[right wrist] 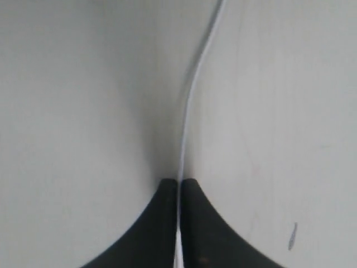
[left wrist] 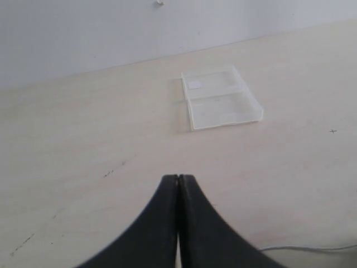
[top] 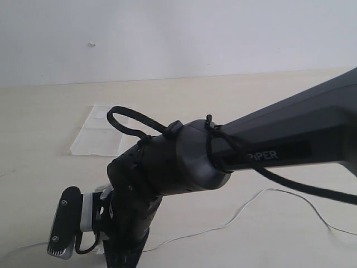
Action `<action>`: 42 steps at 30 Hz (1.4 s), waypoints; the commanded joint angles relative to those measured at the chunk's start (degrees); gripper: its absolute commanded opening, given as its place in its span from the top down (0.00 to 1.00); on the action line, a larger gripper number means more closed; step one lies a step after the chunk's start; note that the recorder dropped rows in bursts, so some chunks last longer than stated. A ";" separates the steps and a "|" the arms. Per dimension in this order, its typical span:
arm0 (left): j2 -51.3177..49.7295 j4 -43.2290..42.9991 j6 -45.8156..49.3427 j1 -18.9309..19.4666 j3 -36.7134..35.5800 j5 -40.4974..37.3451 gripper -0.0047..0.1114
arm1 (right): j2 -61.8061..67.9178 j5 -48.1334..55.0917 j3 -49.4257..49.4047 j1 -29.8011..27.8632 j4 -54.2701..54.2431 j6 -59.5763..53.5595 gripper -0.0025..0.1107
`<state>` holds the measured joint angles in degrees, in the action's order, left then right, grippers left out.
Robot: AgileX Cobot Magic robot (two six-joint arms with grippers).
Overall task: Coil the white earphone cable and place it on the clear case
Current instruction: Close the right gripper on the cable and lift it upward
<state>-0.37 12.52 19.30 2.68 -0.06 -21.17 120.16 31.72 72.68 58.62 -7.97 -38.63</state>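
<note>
1. Now our right claw (right wrist: 179,181) is pinched tight on the white earphone cable (right wrist: 192,95). The thin wire comes out from between the two black tips and runs away over the table (right wrist: 83,84).
2. Our left claw (left wrist: 178,177) is pressed shut too, with nothing in it. It hangs over bare table, and the clear case (left wrist: 220,100) sits well ahead of it.
3. The cable lies loose on the table, well apart from the case. In the outside view it curves past the big black arm (top: 290,134).
4. We think this step is the first grab, so the coiling is not yet begun.
5. To do it well, we should lift slowly and pull gently, so the wire does not slip out or go tight.
6. We should open the left claw and take a second spot on the wire. Then we can wind loops between both claws.
7. The wire is very thin, smooth and floppy. It bends any way and a loop may spring open.
8. The case is flat, see-through plastic in two halves with low walls and a white label (left wrist: 194,85). It looks light and may slide, so we should set the coil down softly.
</note>
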 commanded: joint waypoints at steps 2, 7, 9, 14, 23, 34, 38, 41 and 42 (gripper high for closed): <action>0.37 0.03 -0.21 0.11 0.06 0.10 0.96 | 0.48 0.87 -0.28 0.04 3.79 4.79 0.98; 0.37 0.03 -0.21 0.11 0.06 0.10 0.96 | -2.86 -0.31 -0.28 0.04 11.41 15.26 0.98; 0.37 0.03 -0.21 0.11 0.06 0.10 0.96 | -5.07 -1.37 -0.28 0.04 11.65 17.04 0.98; 0.37 0.03 -0.21 0.11 0.06 0.10 0.96 | -10.34 -3.29 -0.28 0.04 11.65 21.24 0.98; 0.37 0.03 -0.21 0.11 0.06 0.10 0.96 | -21.33 -3.42 -0.28 0.04 16.56 28.80 0.98; 0.37 0.03 -0.21 0.11 0.06 0.10 0.96 | -37.44 0.31 -0.28 0.04 24.95 36.25 0.98; 0.37 0.03 -0.21 0.11 0.06 0.10 0.96 | -41.57 1.97 -0.28 0.04 28.19 36.76 0.98; 0.37 0.03 -0.21 0.11 0.06 0.10 0.96 | -44.01 2.04 -0.28 0.04 29.63 37.36 0.98; 0.37 0.03 -0.21 0.11 0.06 0.10 0.96 | -44.77 1.73 -0.28 0.04 29.81 37.62 0.98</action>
<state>-0.37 12.52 19.30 2.68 -0.06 -21.17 77.37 33.41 72.44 58.62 20.44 -1.88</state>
